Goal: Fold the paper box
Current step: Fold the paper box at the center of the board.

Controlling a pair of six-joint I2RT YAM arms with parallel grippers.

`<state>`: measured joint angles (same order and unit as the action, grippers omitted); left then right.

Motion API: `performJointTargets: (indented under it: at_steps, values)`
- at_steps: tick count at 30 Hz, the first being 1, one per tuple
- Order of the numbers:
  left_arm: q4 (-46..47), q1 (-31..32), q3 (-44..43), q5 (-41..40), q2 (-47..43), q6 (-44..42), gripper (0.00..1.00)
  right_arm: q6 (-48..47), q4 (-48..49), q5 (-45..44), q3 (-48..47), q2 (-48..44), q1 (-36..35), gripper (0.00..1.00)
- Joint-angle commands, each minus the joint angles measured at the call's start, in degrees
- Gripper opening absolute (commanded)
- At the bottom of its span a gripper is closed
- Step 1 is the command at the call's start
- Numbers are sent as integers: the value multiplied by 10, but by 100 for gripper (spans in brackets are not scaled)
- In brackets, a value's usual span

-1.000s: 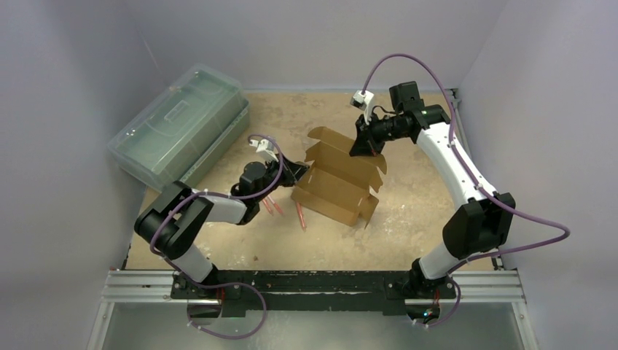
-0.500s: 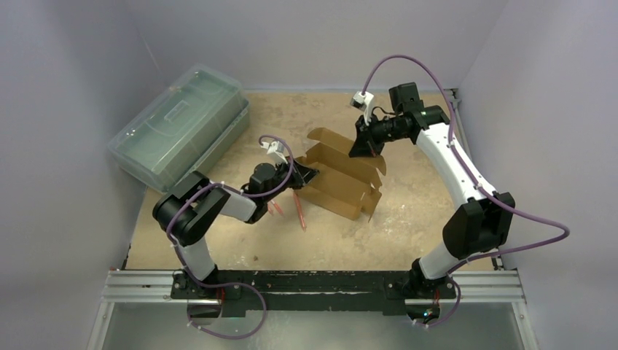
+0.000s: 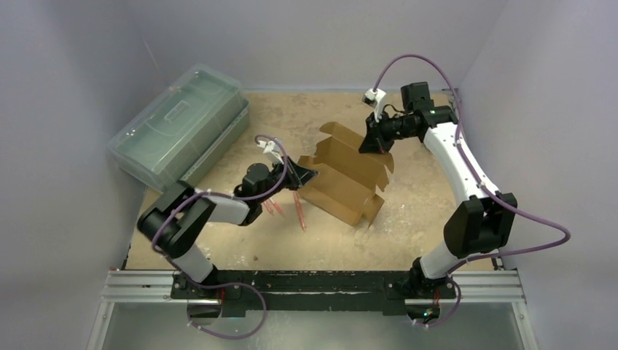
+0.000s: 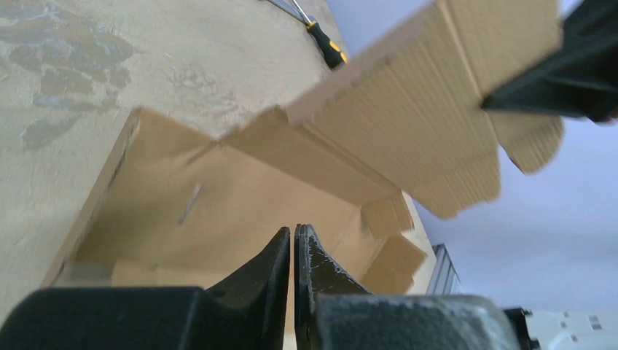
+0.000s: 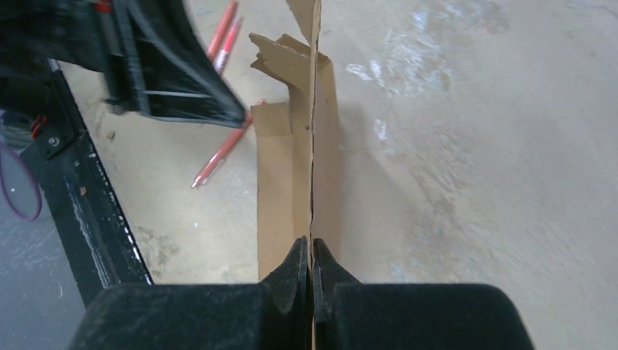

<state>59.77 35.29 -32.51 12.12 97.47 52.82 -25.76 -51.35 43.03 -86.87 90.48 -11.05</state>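
The paper box (image 3: 342,182) blocks the middle of the tabletop (image 3: 328,244), with the left end effector (image 3: 309,175) at its left end and the right end effector (image 3: 373,146) on its raised far flap. Red pens (image 3: 299,211) lie just in front; a green case (image 3: 178,124) fills the far left. The near strip and far middle lie open.

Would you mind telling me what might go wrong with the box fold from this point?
1. The right gripper pinches only a thin flap of the paper box; pulling could tear the flap or let it slip out.
2. The left gripper, fingers together at the box's left end, could sweep the red pens lying close beside it.
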Motion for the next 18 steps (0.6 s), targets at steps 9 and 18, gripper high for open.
performJointTargets:
  at_steps: [9,18]
  values:
    - [-314,-31,106,-67,-289,-196,46,-72,-16,36,-17,-21,26,0]
    - [-233,-49,91,-54,-223,-209,51,-184,-80,25,1,-26,3,0]
